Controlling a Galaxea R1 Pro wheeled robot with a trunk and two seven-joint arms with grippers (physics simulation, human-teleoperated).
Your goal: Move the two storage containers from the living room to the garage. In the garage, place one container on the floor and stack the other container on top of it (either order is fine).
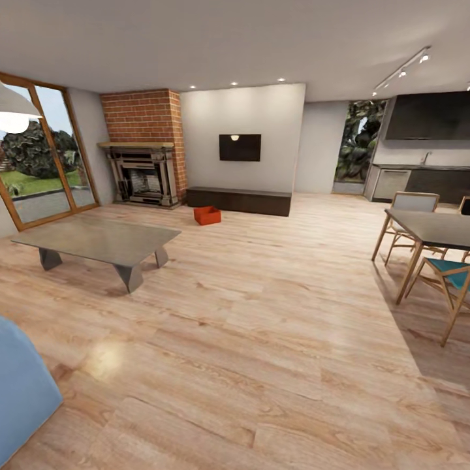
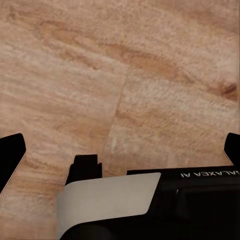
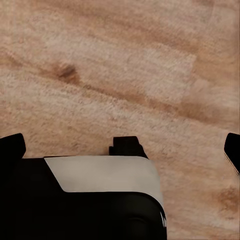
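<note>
bright even daylight, soft table shadows, floor glare, blurry wrist views

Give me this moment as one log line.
room: living room | storage container on wood floor by cabinet | both pincers open, empty

One orange-red storage container (image 1: 207, 215) visible: lidless rectangular bin, upright, open side up, on the living room's light wood plank floor (image 1: 261, 313). Sits just in front of the low dark cabinet's (image 1: 239, 200) left end, right of the brick fireplace (image 1: 145, 173).
</note>
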